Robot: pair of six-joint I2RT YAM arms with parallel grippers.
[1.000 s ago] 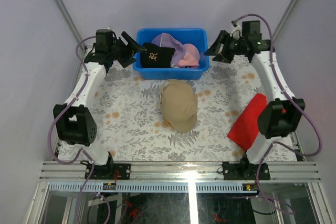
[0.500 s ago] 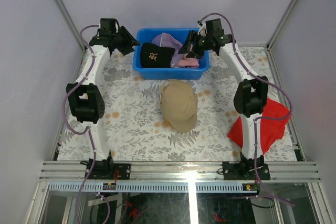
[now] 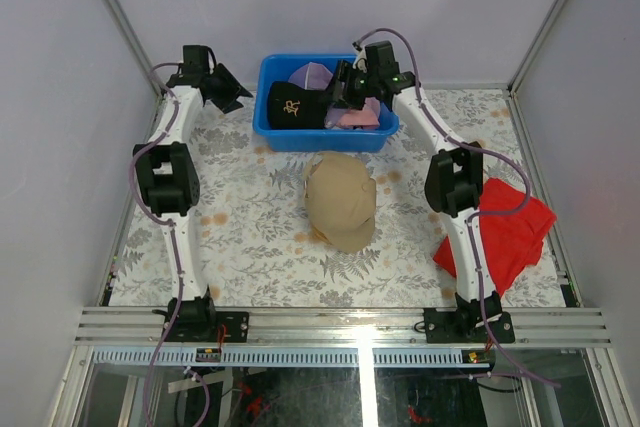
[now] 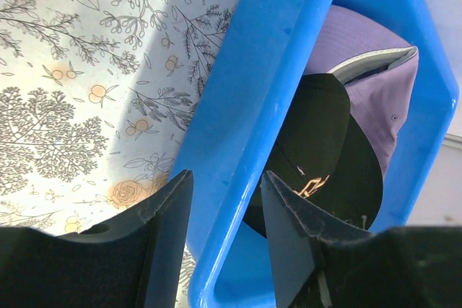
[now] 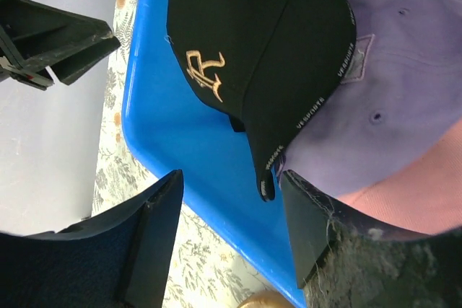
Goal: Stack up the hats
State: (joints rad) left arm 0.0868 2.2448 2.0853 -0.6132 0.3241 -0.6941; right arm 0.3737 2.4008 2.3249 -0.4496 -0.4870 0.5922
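My right hand point(image 3: 343, 95) hangs over the blue bin point(image 3: 322, 138) at the far edge of the desk point(image 3: 240, 217), fingers spread wide and holding nothing. Below it the black cap point(image 3: 292, 107) overlaps the lavender cap point(image 3: 312, 74). The pink cap point(image 3: 360, 119) lies beside them, partly hidden by my arm from above. My left hand point(image 3: 226, 97) is also open and empty, just outside the bin's left wall. The tan cap point(image 3: 340, 200) sits alone mid-desk, near the bin. A red cloth point(image 3: 512, 230) lies to the right, partly behind my right arm.
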